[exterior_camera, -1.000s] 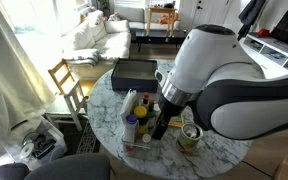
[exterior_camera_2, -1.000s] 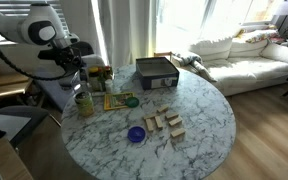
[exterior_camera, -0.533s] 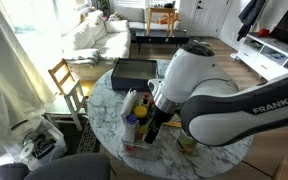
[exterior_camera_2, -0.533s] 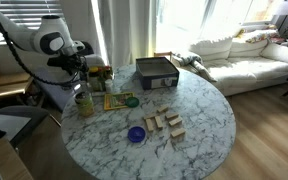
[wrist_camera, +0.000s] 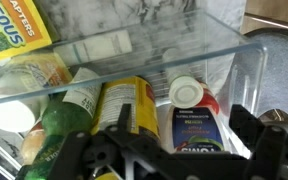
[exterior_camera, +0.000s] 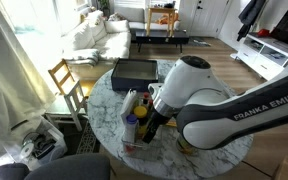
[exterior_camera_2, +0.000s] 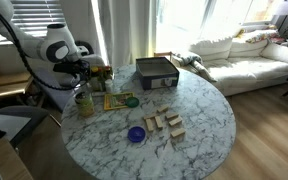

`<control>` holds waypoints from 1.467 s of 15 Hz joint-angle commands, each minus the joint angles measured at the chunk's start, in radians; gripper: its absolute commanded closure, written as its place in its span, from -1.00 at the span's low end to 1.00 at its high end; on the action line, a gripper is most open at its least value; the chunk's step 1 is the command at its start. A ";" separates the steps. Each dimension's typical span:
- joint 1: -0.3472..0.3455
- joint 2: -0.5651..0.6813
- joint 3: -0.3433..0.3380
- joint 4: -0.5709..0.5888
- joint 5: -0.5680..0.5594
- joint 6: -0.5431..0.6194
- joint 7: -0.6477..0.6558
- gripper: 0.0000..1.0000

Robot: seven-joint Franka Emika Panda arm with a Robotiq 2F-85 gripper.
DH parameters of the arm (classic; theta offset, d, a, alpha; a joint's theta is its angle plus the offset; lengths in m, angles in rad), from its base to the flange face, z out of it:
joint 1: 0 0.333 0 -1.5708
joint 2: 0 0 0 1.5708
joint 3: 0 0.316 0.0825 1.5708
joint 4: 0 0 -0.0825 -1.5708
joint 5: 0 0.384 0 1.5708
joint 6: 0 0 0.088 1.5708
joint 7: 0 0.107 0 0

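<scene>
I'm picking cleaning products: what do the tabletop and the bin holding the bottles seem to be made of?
Tabletop: probably marble or a marble-look laminate, smooth, white with grey veins.
Bin: seemingly clear, glossy plastic; the veined top shows through its walls, and its rim catches the light.

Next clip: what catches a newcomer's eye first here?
The big white arm's open gripper hangs just above a clear bin packed with bottles, a yellow can among them, near the edge of the round marble table. Wooden blocks and a small blue dish lie mid-table.
</scene>
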 commanded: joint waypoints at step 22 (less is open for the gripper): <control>-0.022 0.096 0.033 0.057 0.035 -0.011 0.023 0.64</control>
